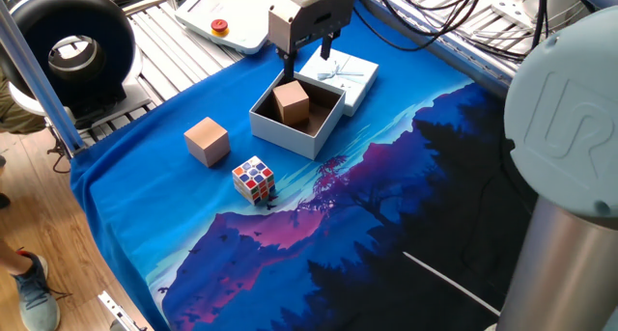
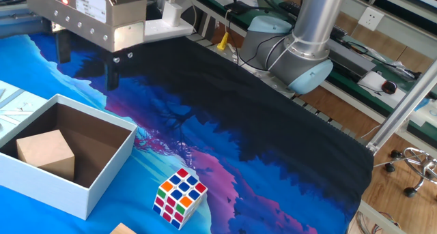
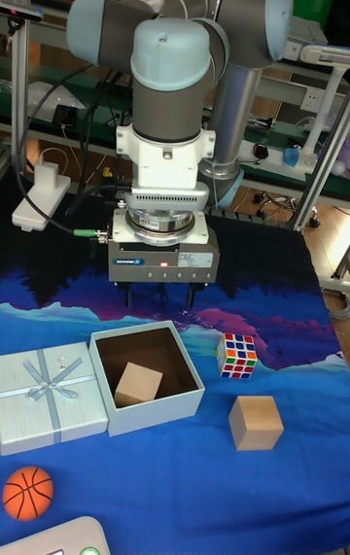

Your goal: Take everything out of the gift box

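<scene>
While boxed, wooden cube [image 1: 291, 102] underlies jaws (spread).

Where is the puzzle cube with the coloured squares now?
The puzzle cube lies on the blue cloth outside the gift box. In one fixed view it sits in front of the box, next to the plain tan cube on the cloth.

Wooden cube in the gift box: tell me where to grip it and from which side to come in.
Come straight down from above: the gift box walls block any side approach. Grip the wooden cube across two opposite vertical faces. It sits turned at an angle to the walls, so the end effector probably needs rotating to match those faces; there is bare floor around the cube for the fingers.
</scene>
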`<state>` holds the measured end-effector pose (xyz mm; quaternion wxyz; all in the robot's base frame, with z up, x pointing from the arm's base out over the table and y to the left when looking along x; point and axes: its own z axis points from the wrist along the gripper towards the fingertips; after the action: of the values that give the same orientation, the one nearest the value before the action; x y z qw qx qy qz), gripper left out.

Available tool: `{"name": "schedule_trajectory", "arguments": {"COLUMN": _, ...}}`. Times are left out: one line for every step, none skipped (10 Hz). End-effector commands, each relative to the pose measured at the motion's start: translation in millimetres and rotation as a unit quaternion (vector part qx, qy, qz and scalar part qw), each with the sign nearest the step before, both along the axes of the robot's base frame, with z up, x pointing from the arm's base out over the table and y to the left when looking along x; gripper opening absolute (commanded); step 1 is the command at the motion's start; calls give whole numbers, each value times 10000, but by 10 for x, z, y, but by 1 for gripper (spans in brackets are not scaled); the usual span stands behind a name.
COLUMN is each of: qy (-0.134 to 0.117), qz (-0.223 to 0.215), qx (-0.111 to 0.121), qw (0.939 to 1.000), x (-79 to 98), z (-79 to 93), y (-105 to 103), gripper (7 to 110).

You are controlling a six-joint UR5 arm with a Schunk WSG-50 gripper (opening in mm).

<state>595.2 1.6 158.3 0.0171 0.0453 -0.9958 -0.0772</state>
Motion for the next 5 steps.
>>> {"name": "schedule_trajectory", "arguments": {"qy": -9, "qz": 139, "qx": 312, "qw": 9994, "x": 94, "z": 46, "y": 270, "gripper": 44}}
{"name": "schedule_trajectory", "arguments": {"qy": 171, "qz": -48, "qx": 202, "qw": 9996, "x": 107, "z": 46, "y": 333, "gripper": 66}}
{"name": "schedule_trajectory", "arguments": {"qy": 163, "qz": -245, "qx": 115, "qw": 9995, "x": 193, "z": 5, "y": 347, "gripper": 66}}
{"name": "schedule_trajectory", "arguments": {"qy": 15, "qz": -670, "qx": -99, "qw": 9977, "x": 342, "z": -45, "y": 296, "gripper": 44}}
{"name": "schedule_trajectory", "arguments": {"qy": -81, "qz": -682, "qx": -162, "qw": 9975, "x": 398, "z": -47, "y": 279, "gripper": 44}}
